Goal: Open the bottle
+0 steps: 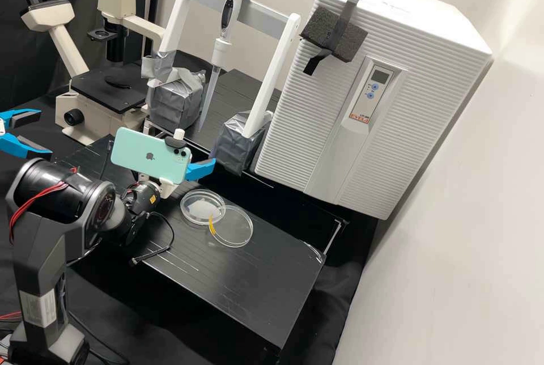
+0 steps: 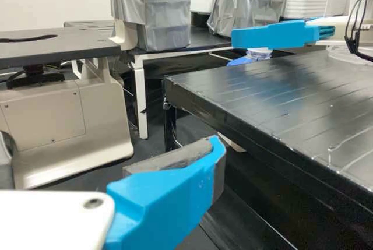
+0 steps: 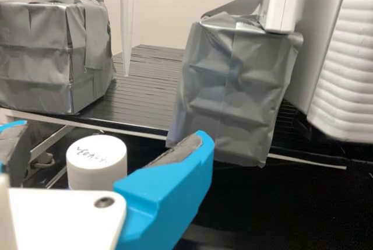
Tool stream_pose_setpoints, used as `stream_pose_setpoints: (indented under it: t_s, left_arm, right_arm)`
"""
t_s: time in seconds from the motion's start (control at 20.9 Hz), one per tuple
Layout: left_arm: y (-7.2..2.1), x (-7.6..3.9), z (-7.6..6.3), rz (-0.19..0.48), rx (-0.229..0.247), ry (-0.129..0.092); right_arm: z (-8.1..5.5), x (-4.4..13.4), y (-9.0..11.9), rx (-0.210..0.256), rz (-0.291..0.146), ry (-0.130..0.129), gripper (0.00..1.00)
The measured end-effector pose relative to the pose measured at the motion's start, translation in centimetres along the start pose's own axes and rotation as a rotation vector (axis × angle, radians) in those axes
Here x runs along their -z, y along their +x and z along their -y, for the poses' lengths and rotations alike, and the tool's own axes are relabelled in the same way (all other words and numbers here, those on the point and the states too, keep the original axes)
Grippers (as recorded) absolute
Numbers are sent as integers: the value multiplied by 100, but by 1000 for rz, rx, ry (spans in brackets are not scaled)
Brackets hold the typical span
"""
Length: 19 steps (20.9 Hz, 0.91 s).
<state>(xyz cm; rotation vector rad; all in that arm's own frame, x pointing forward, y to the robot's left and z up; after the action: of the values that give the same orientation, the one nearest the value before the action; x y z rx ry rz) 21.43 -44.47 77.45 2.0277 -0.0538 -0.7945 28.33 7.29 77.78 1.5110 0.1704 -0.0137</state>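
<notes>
Bottle point(image 3: 96, 162): white top w/ handwriting, upright btwn the fingers of R claw point(image 3: 108, 138), by the back edge of the black surface point(image 1: 249, 280), in front of the pipette stand point(image 1: 272, 64). Base hidden, so can't tell what it rests on. In high view the cap point(image 1: 179, 135) pokes up just behind the mint phone point(image 1: 148, 155) mounted on that arm. Cap on.

R claw: fingers set wide, gap showing either side of the cap. Bottle body below is hidden, so contact there can't be told.

L claw point(image 1: 42, 132): off the surface, beside the microscope point(image 1: 85, 98) base, fingers wide apart, empty.

Two clear petri dishes point(image 1: 218, 216) on the surface near R claw, rims overlapping. Pipette point(image 1: 220, 47) hangs on the stand; stand feet sit in grey-taped blocks point(image 3: 233, 87). White ribbed unit point(image 1: 368, 87) beyond.
</notes>
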Motion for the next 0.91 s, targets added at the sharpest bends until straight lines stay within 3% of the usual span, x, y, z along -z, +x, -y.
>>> stream_pose_setpoints:
  t_s: [0.62,0.91]
  left_arm:
    - [4,15,-15,-13,-11,-5]
    - [4,16,-15,-14,-11,-3]
  right_arm:
    - [-6,6,6,-2,-2,0,0]
    - [13,65,21,3,-23,1,0]
